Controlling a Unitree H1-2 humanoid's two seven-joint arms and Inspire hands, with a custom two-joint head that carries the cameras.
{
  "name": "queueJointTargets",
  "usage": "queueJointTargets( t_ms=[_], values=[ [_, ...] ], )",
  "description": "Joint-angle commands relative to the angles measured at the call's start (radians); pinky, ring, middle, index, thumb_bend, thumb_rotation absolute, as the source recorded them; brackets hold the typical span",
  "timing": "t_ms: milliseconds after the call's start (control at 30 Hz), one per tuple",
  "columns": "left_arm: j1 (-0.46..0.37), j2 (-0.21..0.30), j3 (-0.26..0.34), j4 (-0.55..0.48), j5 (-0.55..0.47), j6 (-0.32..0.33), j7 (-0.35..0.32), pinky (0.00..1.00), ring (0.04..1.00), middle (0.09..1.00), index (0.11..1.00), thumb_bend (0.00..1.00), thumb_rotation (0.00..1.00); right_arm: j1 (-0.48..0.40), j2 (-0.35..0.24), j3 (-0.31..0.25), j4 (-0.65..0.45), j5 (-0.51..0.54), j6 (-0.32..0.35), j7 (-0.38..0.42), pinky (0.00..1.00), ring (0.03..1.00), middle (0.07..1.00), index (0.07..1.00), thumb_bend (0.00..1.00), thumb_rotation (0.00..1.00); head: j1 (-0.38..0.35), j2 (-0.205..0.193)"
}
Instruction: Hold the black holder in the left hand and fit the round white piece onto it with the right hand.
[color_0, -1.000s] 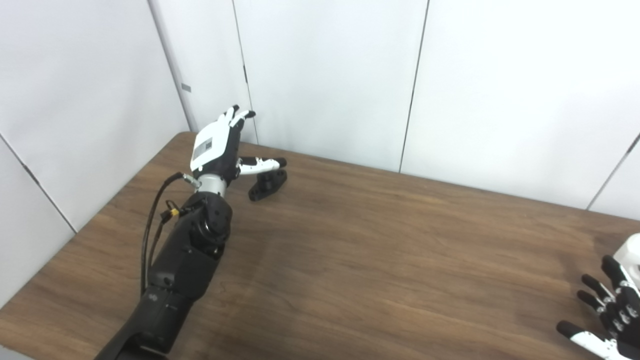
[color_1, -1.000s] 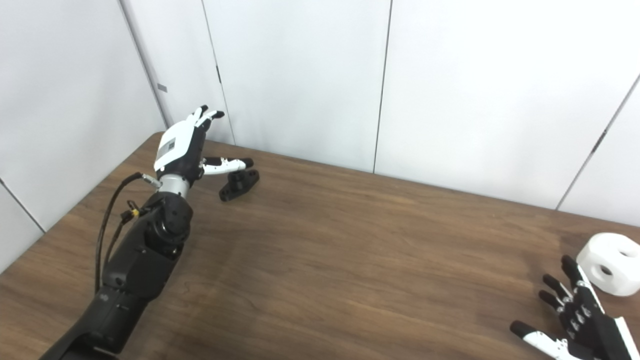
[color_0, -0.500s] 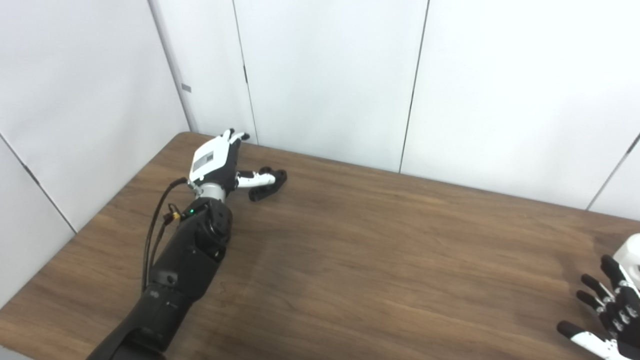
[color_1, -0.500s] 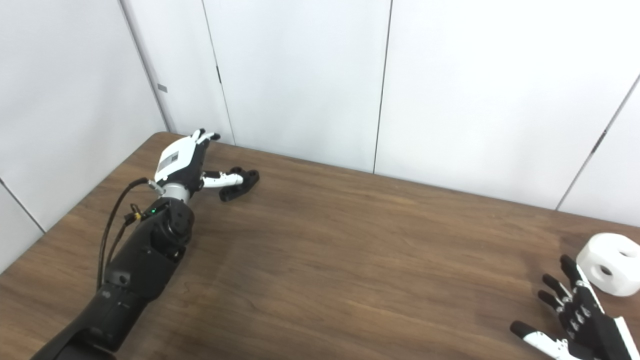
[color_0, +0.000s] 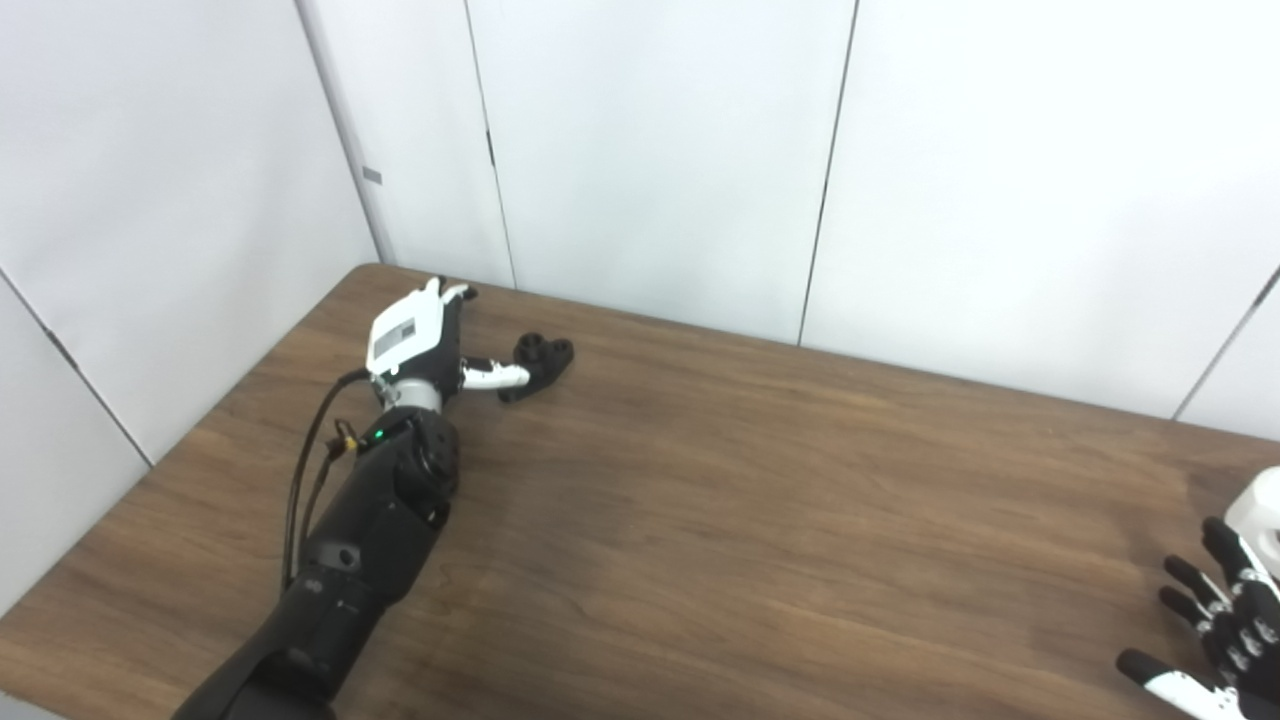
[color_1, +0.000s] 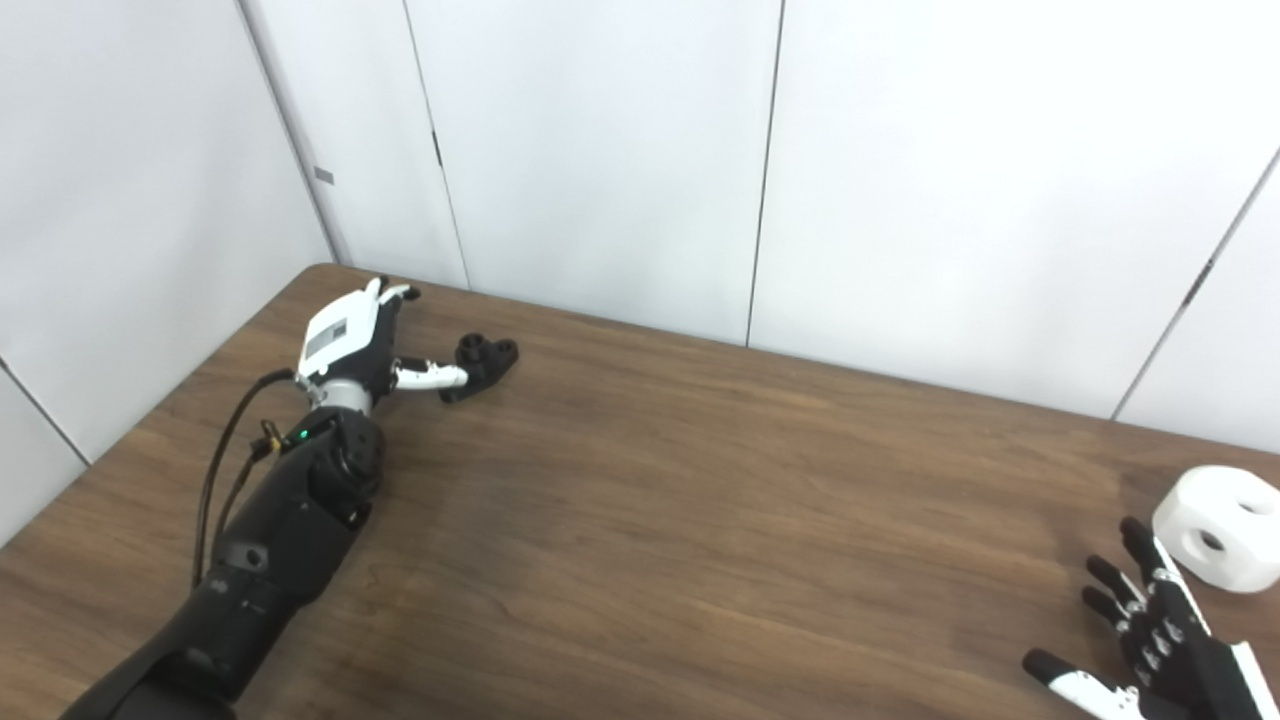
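Reaching across to the far left corner of the brown wooden worktop, the left hand lies low over the surface with its white back turned up. Its fingers point toward the wall panels and its thumb sticks out sideways to the right. The thumb tip is at the near end of the black holder, touching it or just short of it; the views cannot settle which. The holder rests on the worktop and the fingers are not wrapped around it, so the hand is spread and grips nothing.

Over at the right edge, the round white piece sits on the worktop, a dark hole showing in its side; the left eye view cuts most of it off. The right hand waits at the bottom right corner, palm side up, fingers fanned apart and empty. Its fingertips come near the white piece without touching it. The two task parts lie well apart, at opposite ends of the worktop.
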Motion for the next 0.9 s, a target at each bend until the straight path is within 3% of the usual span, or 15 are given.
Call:
queueJointTargets(
  t_ms=[0, 400, 667, 867],
  values=[
    [-0.042, 0.015, 0.004, -0.005, -0.002, -0.019, 0.041, 1.0, 1.0, 1.0, 0.848, 1.0, 0.35, -0.018, -0.023, -0.008, -0.035, 0.017, -0.019, 0.008, 0.88, 0.921, 1.0, 0.958, 0.77, 0.18, -0.001, 0.005],
    [-0.03, -0.032, -0.007, 0.041, -0.072, -0.055, 0.059, 1.0, 1.0, 1.0, 0.741, 1.0, 0.31, -0.004, -0.023, -0.011, -0.061, 0.02, -0.003, 0.007, 0.87, 0.914, 0.998, 0.954, 0.77, 0.18, -0.009, 0.017],
    [-0.031, -0.035, -0.047, 0.067, -0.062, -0.047, 0.073, 1.0, 1.0, 1.0, 0.752, 1.0, 0.32, 0.006, -0.027, -0.015, -0.082, 0.014, 0.014, 0.002, 0.84, 0.906, 0.992, 0.948, 0.79, 0.21, -0.009, 0.027],
    [-0.029, -0.046, -0.054, 0.1, -0.07, -0.051, 0.107, 1.0, 1.0, 1.0, 0.751, 1.0, 0.3, 0.01, -0.032, -0.018, -0.086, 0.016, 0.012, 0.005, 0.85, 0.905, 0.987, 0.95, 0.76, 0.17, -0.008, 0.029]
  ],
)
